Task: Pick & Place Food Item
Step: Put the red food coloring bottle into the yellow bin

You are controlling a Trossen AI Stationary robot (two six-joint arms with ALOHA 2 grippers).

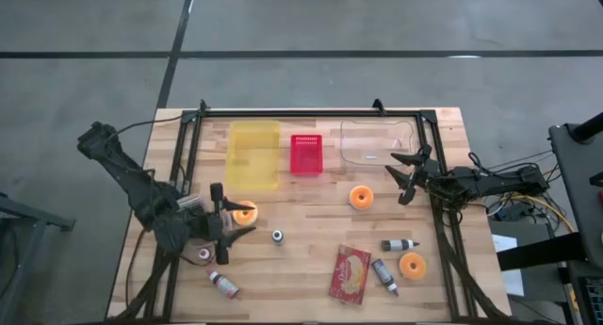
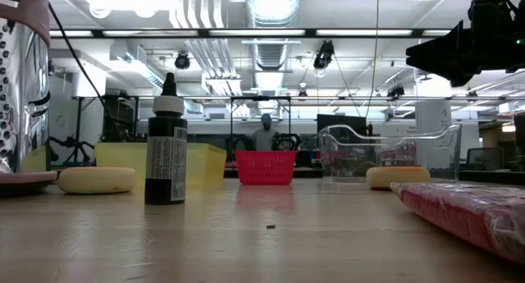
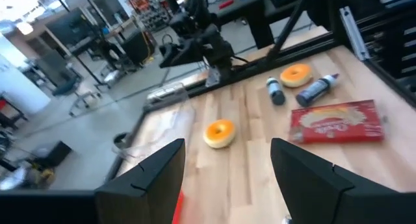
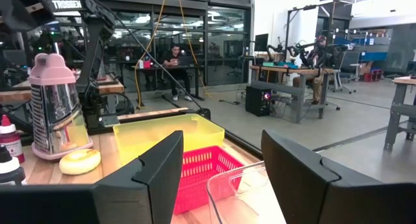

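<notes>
Three orange donuts lie on the wooden table: one at the left, one in the middle and one near the right front. My left gripper is open and held high above the table; no finger touches the left donut. In the left wrist view its fingers frame the middle donut farther off. My right gripper is open and empty by the clear container; its fingers show apart in the right wrist view.
A yellow bin, a red basket and the clear container stand in a row at the back. A red packet, several small bottles and a pink-topped grater lie near the front.
</notes>
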